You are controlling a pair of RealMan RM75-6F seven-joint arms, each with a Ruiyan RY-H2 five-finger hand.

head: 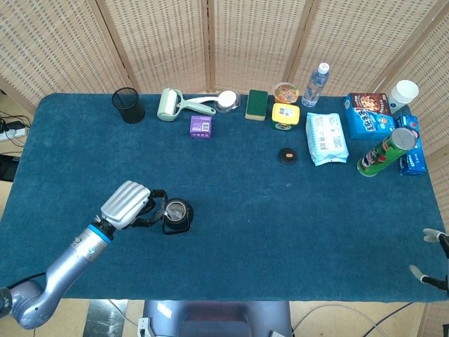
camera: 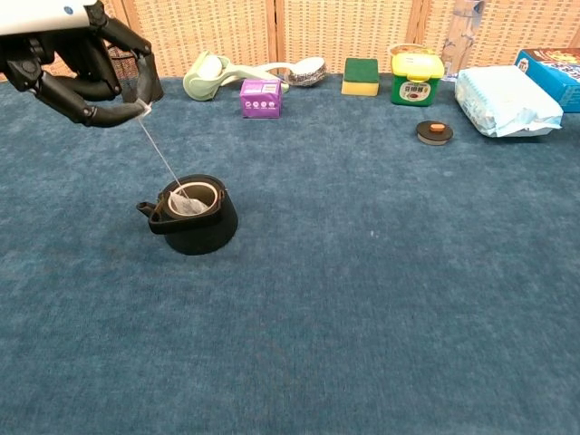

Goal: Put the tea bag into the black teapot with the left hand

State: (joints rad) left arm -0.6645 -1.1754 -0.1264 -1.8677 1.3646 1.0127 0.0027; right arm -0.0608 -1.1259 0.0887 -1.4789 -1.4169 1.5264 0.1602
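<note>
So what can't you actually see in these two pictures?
- Tea bag: in the chest view the teapot rim hides its lower part; how deep it sits is unclear.
- Left hand: top cut off by the chest view's edge; in the head view the fingers pinching the string show beside the teapot's rim.
- Right hand: only the tips show at the head view's edge; open or shut, I can't tell.
- Box labels: too small to read.
</note>
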